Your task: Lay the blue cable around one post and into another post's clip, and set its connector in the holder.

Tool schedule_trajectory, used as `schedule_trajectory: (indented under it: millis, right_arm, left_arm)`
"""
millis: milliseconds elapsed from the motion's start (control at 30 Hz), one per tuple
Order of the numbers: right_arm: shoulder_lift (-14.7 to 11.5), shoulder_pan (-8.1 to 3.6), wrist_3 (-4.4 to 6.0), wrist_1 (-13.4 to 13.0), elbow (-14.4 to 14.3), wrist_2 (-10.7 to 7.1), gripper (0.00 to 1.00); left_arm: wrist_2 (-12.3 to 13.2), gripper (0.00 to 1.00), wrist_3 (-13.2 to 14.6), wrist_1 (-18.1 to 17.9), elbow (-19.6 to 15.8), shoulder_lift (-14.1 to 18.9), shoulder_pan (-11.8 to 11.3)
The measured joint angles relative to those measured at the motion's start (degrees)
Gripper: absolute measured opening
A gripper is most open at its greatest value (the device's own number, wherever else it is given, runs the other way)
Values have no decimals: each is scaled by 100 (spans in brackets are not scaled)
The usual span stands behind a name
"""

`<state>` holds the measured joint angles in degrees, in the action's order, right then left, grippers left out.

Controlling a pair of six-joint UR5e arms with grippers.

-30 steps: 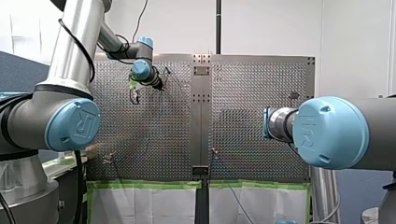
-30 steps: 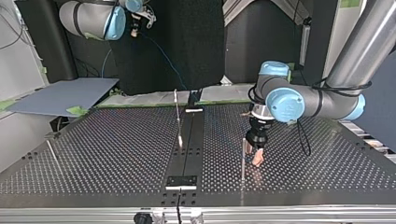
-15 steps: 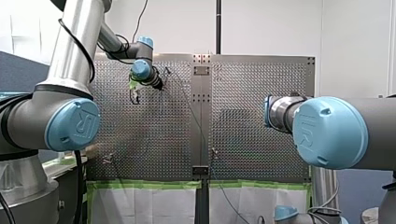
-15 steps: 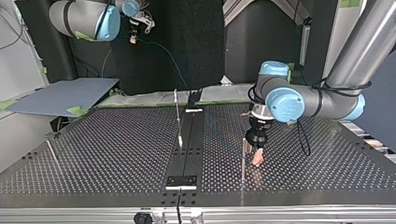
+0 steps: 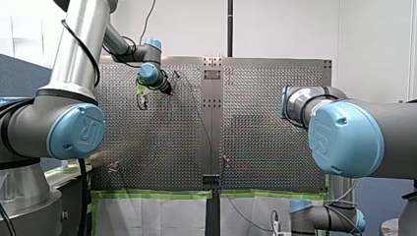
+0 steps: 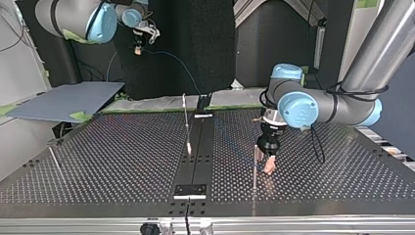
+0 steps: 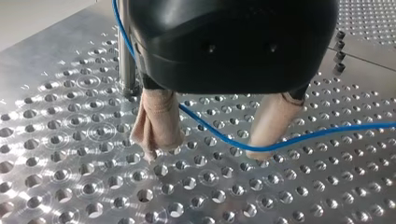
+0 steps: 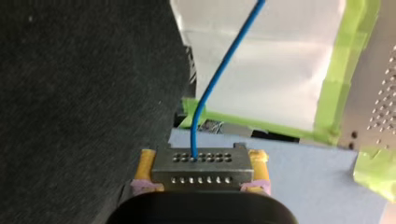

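While my left gripper [image 7: 208, 153] hung just above the table [image 7: 70, 186], its two beige fingers [image 7: 159, 123] stood apart and clamped nothing. The blue cable [image 7: 327, 135] ran loosely across the gap between them, crossed in front of one fingertip, and bent up along a metal post [image 7: 125, 60] just beside the gripper. My right gripper [image 8: 201, 173], held high beyond the table's far edge in the top view, had its yellow pads [image 8: 145, 163] closed on the two short ends of the connector [image 8: 203, 161]. This was a small metal block with rows of holes, and the cable rose out of it.

The cable looked thin, light and limp, with a little spring in it. I judged it would sag, slide freely through loose fingers and slip off a post if left slack, so it wanted guiding under gentle tension, not pinching. The connector looked hard and stiff, the one sound place to take hold, by its short ends as it was held.

Counted, there were one cable, one connector and two grippers. In the top view three upright posts showed plainly: the one by my left gripper, one [image 6: 186, 122] near the middle strip, and a thin one [image 6: 55, 159] at that view's left. Which carried the clip I could not tell. Two small plates [image 6: 191, 190] lay on the middle strip, and either could have been the holder.
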<state>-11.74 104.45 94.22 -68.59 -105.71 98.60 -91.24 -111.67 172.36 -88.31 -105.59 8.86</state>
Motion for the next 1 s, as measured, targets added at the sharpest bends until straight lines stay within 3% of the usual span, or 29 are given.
schedule_trajectory:
  millis: [133,433,767,1000]
  right_arm:
    - [-235,-5,-54,234,-1,-222,0]
    - [-715,-20,-48,715,-1,-662,0]
    - [-1187,-12,-72,1163,-3,-832,0]
    - [-1544,-19,-49,1234,-2,-901,0]
  left_arm:
    - [-10,100,-15,0,0,0,17]
    - [-28,100,-36,0,0,0,28]
    - [-30,100,-90,8,0,0,49]
    - [-113,100,-266,45,0,0,96]
